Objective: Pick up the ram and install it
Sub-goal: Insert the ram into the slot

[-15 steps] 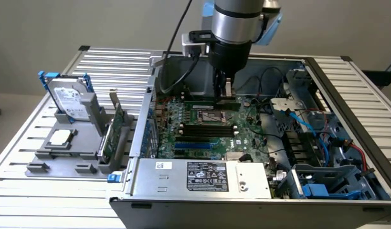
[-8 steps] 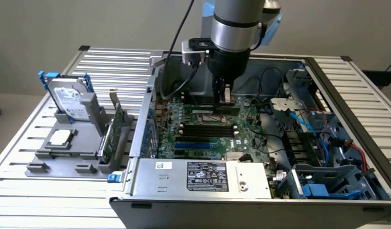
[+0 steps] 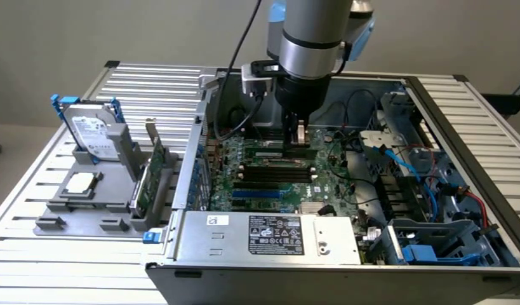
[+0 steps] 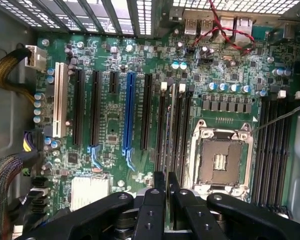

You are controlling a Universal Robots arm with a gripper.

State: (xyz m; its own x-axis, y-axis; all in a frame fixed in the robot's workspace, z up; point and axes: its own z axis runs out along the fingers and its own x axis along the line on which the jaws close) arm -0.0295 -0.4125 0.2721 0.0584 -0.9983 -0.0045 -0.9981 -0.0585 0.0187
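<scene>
We see the arm reaching down into the open computer case point(image 3: 463, 159), which sits on the slatted metal worktop point(image 3: 158, 82); the gripper point(image 3: 300, 141) is low over the motherboard point(image 3: 327, 184), with its fingers drawn narrow and pinching the ram point(image 3: 272, 153); the ram stands on its long edge, running along the bank of black memory slots point(image 3: 277, 170). In the wrist view the gripper point(image 4: 166, 192) has its two fingers almost together; the ram point(image 4: 170, 130) shows edge-on as a thin strip between them, lined up with the black slots that lie between the blue slot point(image 4: 129, 115) and the CPU socket point(image 4: 222, 162); we cannot tell whether it is just above a slot or already touching one.

At the near edge of the case lies the power supply point(image 3: 260, 232); on the exterior view's left, outside the case, a grey fixture point(image 3: 82, 210) on the worktop holds a hard drive point(image 3: 94, 133) standing upright and, beside it, a wider green expansion card point(image 3: 155, 168) on edge.
</scene>
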